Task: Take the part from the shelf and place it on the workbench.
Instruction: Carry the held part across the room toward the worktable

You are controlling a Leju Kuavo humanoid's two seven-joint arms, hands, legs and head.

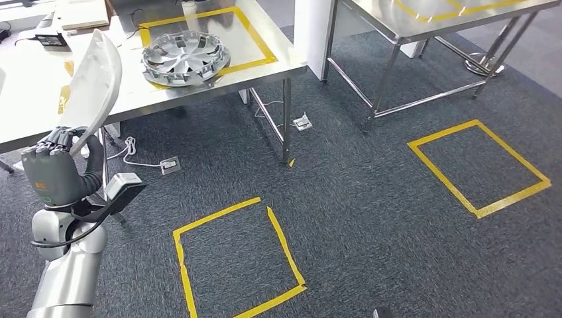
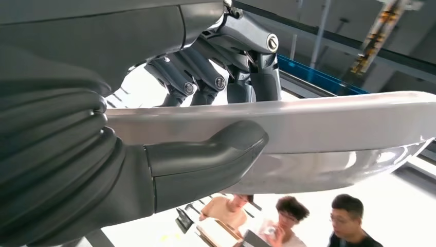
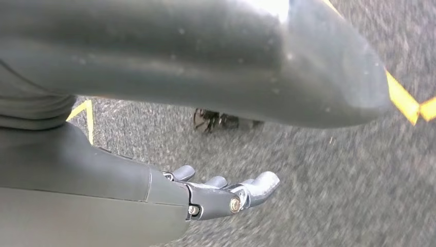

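My left hand (image 1: 56, 169) grips the lower end of a long, curved silver-white part (image 1: 96, 83), held upright over the front edge of the white workbench (image 1: 30, 99). In the left wrist view the thumb (image 2: 205, 154) presses on one face of the part (image 2: 334, 123) and the dark fingers wrap over its far edge. My right hand (image 3: 221, 195) hangs above the grey carpet with its fingers stretched out and nothing in it.
A silver hubcap (image 1: 184, 58) lies in a yellow tape square (image 1: 255, 36) on the workbench. A steel table (image 1: 424, 16) stands at the back right. Two yellow tape squares (image 1: 235, 262) (image 1: 480, 165) mark the carpet. Three people (image 2: 288, 216) stand nearby in the left wrist view.
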